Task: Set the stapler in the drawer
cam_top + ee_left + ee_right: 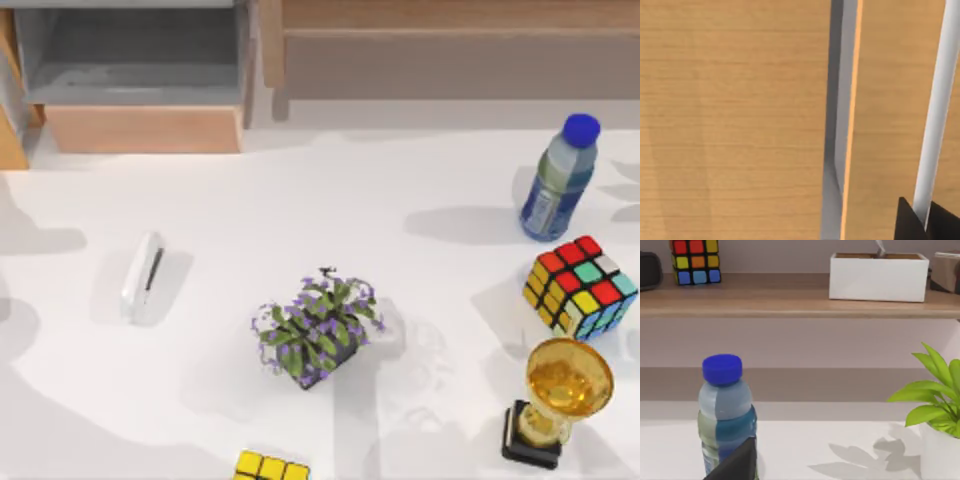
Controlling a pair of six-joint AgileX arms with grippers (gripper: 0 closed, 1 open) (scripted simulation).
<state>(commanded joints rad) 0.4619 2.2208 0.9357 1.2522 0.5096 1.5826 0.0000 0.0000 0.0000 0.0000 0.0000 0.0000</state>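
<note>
One stapler (143, 276) is lying on open white table (420, 180) at left, nothing crowding it | drawer (140, 75) is standing open at far-left edge | jaw state: cannot tell

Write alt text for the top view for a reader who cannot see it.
A white stapler lies on the table's left half, apart from the open grey drawer behind it. A purple-flowered plant sits mid-table; a blue-capped bottle, a colour cube and a gold trophy stand at right.
</note>
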